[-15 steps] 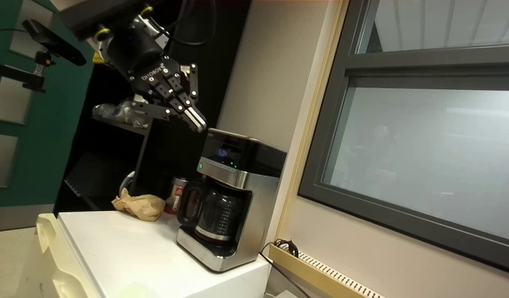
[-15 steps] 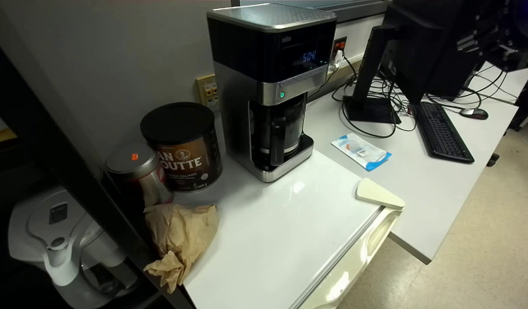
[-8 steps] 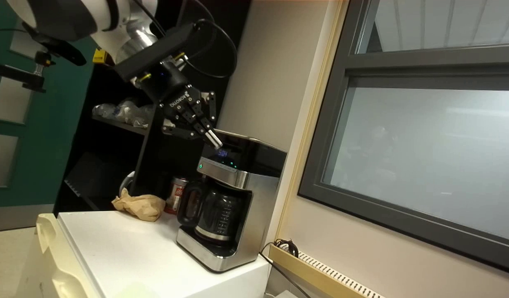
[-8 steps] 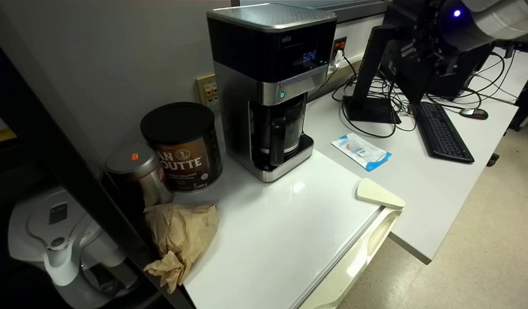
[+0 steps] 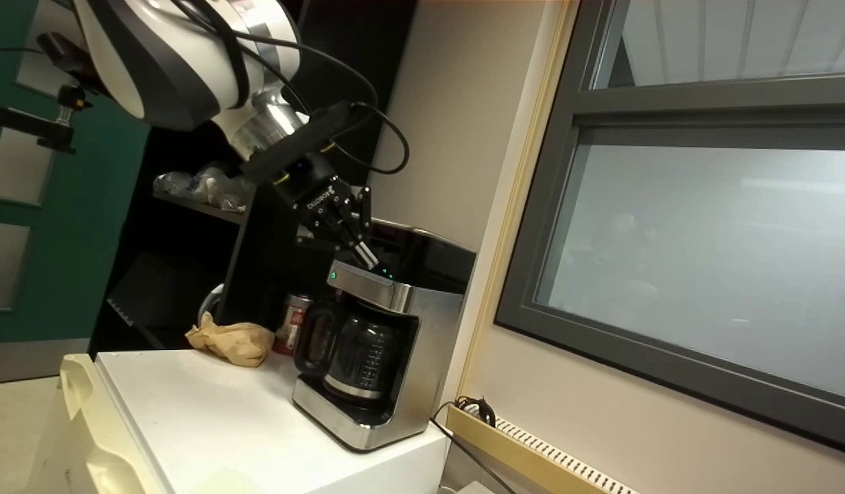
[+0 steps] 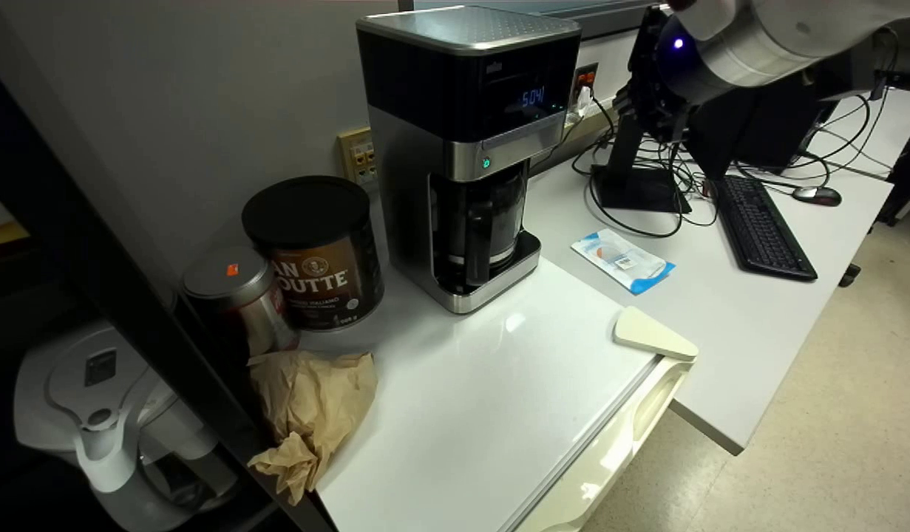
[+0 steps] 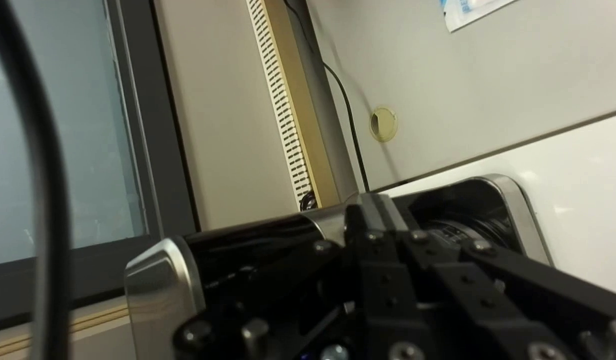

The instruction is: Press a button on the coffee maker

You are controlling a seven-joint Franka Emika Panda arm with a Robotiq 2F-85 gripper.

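A black and silver drip coffee maker (image 6: 455, 111) with a dark glass carafe (image 5: 364, 353) stands upright on a glossy white cabinet top (image 5: 209, 412), just beside a large brown can (image 6: 318, 277) with a black lid. The black jointed-finger gripper (image 5: 371, 263) hangs in front, jaws pressed together; in an exterior view, a gap shows between its metallic fingertips (image 6: 624, 103) and the machine.

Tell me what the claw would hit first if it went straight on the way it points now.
Probably the front of the coffee maker, around its silver control band: the closed claw slants down towards it in an exterior view. Depth is unclear, so the exact spot is uncertain.
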